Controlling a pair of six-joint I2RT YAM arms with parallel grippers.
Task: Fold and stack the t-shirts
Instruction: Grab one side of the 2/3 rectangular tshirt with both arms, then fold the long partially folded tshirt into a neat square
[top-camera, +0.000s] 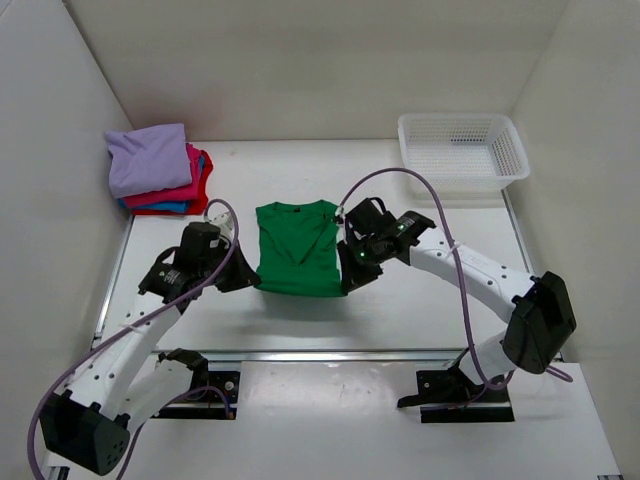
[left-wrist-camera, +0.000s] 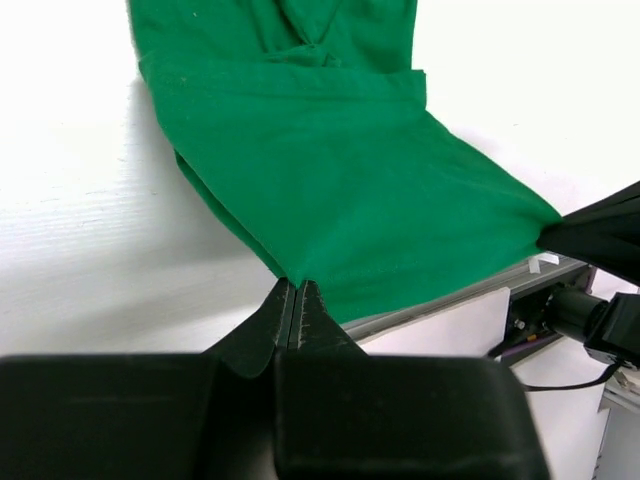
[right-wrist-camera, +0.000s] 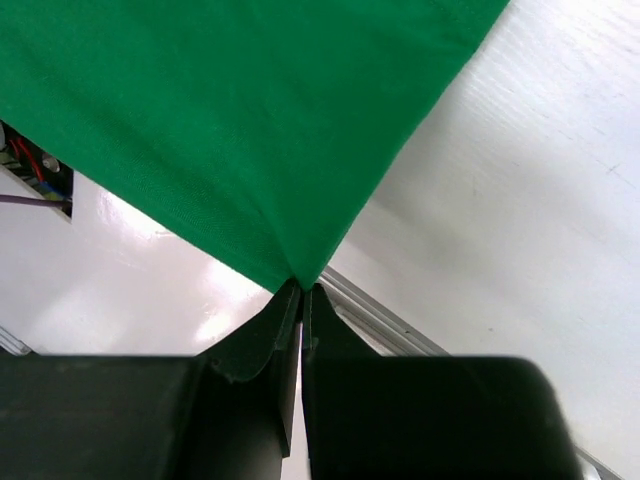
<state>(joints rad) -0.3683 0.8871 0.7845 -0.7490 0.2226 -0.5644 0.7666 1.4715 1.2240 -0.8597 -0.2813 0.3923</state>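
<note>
top edge of my left wrist view crops the green shirt (left-wrist-camera: 330, 180), blue shirt (top-camera: 165, 207) mostly buried in stack (top-camera: 150, 160)

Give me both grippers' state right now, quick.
Left gripper: closed, pinching the near left corner of the green t-shirt.
Right gripper: closed, pinching its near right corner.
</note>
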